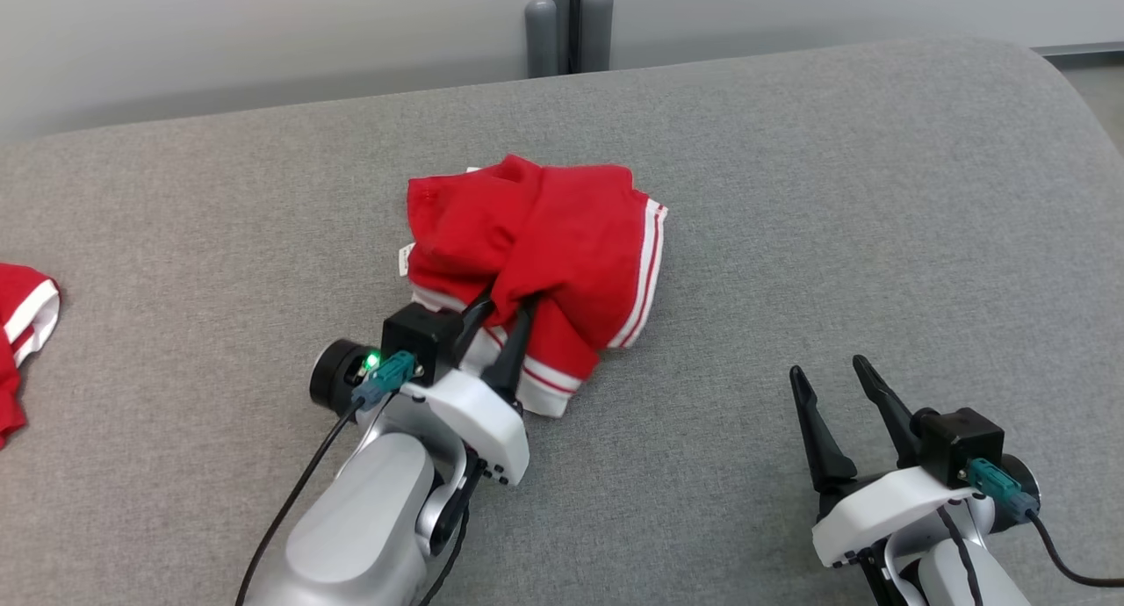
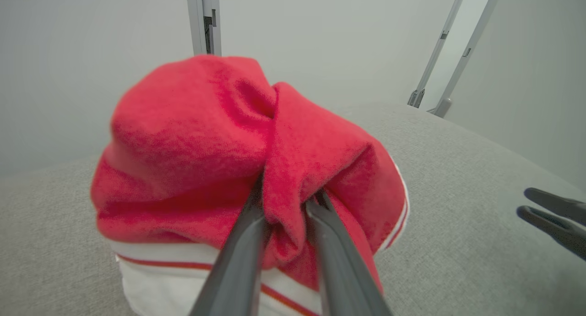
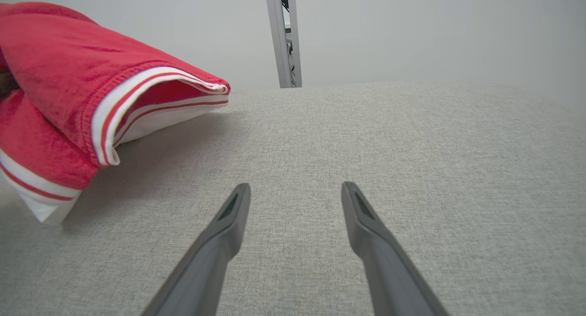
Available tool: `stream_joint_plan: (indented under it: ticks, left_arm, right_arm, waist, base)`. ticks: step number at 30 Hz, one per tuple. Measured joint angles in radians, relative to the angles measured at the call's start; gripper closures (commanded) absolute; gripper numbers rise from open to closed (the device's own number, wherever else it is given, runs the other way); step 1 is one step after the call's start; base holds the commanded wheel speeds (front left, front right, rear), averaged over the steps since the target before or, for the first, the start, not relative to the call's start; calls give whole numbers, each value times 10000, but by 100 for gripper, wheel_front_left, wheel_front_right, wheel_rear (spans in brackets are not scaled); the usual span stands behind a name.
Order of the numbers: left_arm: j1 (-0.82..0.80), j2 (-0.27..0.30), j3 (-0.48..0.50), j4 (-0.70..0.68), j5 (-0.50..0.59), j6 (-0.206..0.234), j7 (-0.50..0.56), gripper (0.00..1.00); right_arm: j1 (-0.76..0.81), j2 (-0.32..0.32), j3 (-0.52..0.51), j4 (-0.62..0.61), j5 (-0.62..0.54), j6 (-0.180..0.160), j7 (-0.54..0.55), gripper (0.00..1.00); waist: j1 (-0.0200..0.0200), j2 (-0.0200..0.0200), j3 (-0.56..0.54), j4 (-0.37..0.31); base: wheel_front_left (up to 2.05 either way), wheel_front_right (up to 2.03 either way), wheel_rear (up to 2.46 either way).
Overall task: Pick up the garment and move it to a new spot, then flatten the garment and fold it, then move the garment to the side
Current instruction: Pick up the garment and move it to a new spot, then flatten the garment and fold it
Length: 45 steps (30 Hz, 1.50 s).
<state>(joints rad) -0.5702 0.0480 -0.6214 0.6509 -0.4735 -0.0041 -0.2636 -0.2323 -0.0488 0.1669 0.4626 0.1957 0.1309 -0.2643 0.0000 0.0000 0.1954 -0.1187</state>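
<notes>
You've got the left gripper (image 2: 289, 196) pinching a fold of the red garment (image 1: 536, 237); right gripper (image 1: 829, 368) spread wide, empty.

no legible text or labels; white tag (image 1: 405, 258) on garment (image 1: 536, 237) unreadable

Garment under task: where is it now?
Head view: the red garment lies bunched near the middle of the grey surface, a fold pinched by the left gripper; the right gripper stands apart, lower right.
</notes>
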Motion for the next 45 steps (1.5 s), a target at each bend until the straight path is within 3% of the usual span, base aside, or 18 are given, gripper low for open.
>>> stream_joint_plan:
  ticks: [9,15,24,35,45]
  left_arm:
    - [1397,121,1827,-1124,834,245,-8,0]
    - [2453,518,3020,-1643,1753,370,-6,0]
    - [4102,541,5022,-2211,2470,303,-6,0]
    - [5394,217,6165,-2382,3198,-86,-8,0]
    - [5723,65,6648,-2410,3563,-102,-6,0]
  right_arm:
    - [30,8,-46,-31,52,0,0,0]
    - [111,10,-98,-153,75,0,0,0]
    - [418,8,-347,-190,44,0,0,0]
    - [854,8,-320,-94,25,0,0,0]
    - [1020,8,-270,-128,19,0,0,0]
  waist:
    - [0,0,-175,201]
    - [0,0,-368,273]
    - [0,0,-867,418]
    - [0,0,-1633,488]
    - [0,0,-1874,453]
  base:
    - [0,0,0]
    - [0,0,0]
    - [0,0,0]
    - [0,0,0]
    - [0,0,0]
